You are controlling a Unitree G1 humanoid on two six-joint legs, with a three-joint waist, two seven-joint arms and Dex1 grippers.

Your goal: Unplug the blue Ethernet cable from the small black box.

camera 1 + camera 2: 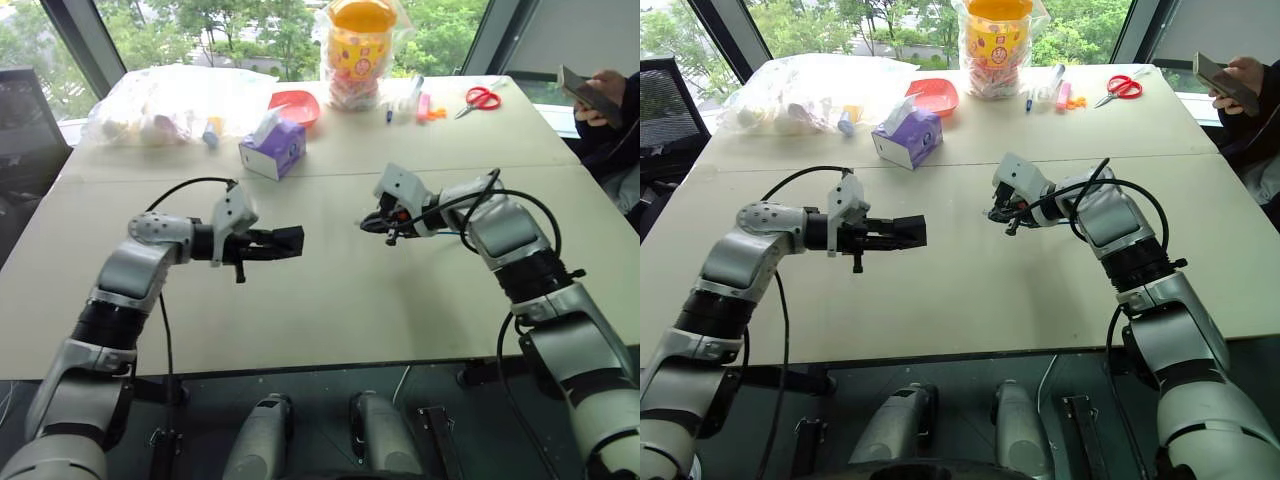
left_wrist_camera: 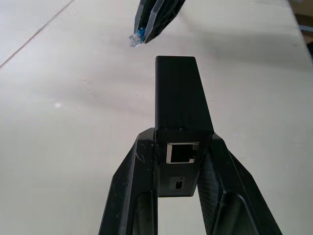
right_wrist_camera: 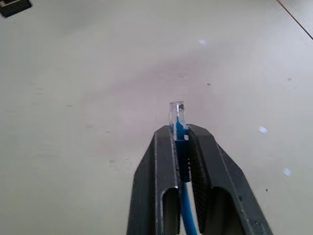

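The left end effector is clenched on the small flat matte-black box, holding it above the pale beige counter with its empty square port facing the wrist camera. The right end effector grips the thin light-blue Ethernet cable just behind its clear plastic plug. The plug is out of the box, near it but apart.
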